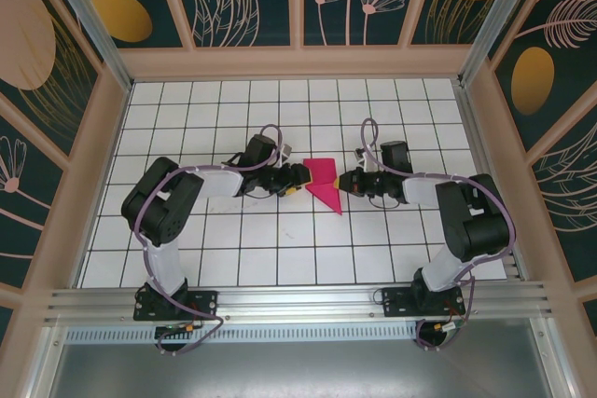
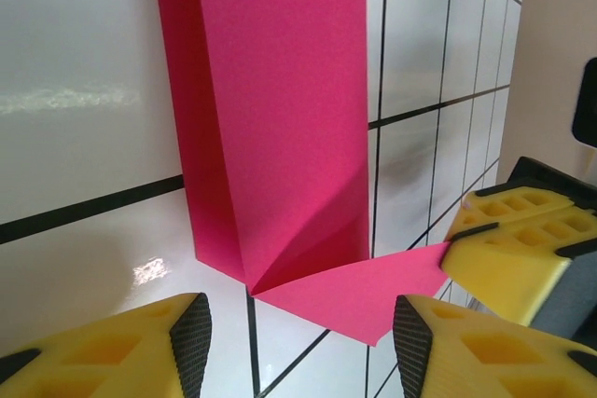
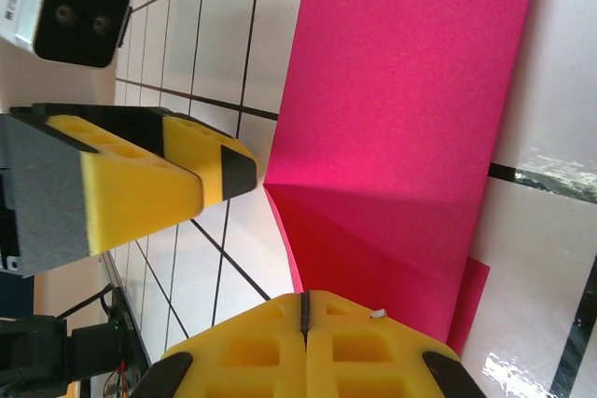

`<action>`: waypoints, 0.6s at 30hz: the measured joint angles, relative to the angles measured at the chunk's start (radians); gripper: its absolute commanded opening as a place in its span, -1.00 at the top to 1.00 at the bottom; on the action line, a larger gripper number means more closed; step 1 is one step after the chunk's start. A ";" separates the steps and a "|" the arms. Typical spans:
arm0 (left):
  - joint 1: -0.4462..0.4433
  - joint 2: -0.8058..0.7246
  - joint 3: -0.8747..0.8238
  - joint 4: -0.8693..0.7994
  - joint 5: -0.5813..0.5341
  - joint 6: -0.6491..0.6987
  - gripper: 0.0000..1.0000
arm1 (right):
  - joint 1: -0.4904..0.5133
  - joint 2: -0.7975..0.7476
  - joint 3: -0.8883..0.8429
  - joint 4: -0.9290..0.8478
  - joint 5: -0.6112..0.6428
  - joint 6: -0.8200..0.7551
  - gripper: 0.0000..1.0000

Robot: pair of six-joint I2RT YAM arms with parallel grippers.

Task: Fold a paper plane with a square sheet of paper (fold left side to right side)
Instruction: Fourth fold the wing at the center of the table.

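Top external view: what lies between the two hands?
The folded pink paper lies on the tiled table between the left hand and the right hand, clearest in the top external view.

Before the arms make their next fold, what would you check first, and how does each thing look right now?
1. Right gripper shut on the pink sheet: ok, a corner seems to run into its closed fingers.
2. Left gripper open: ok, its jaws stand apart.
3. Left gripper free of the pink sheet: cannot tell, a flap's corner reaches into its gap.
4. Folds lying flat: not ok, shaded panels suggest raised flaps.
5. Grippers apart from each other: ok, the top view shows the pink sheet between them.
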 measured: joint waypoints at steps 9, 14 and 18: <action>-0.011 0.041 0.021 0.016 0.014 -0.023 -0.07 | 0.000 0.000 -0.005 0.011 -0.012 0.004 1.00; -0.016 0.048 0.048 0.044 0.025 -0.034 -0.02 | 0.000 0.000 -0.005 0.014 -0.016 0.004 1.00; -0.020 0.053 0.057 0.050 0.024 -0.039 0.03 | 0.000 0.000 -0.006 0.015 -0.016 0.004 1.00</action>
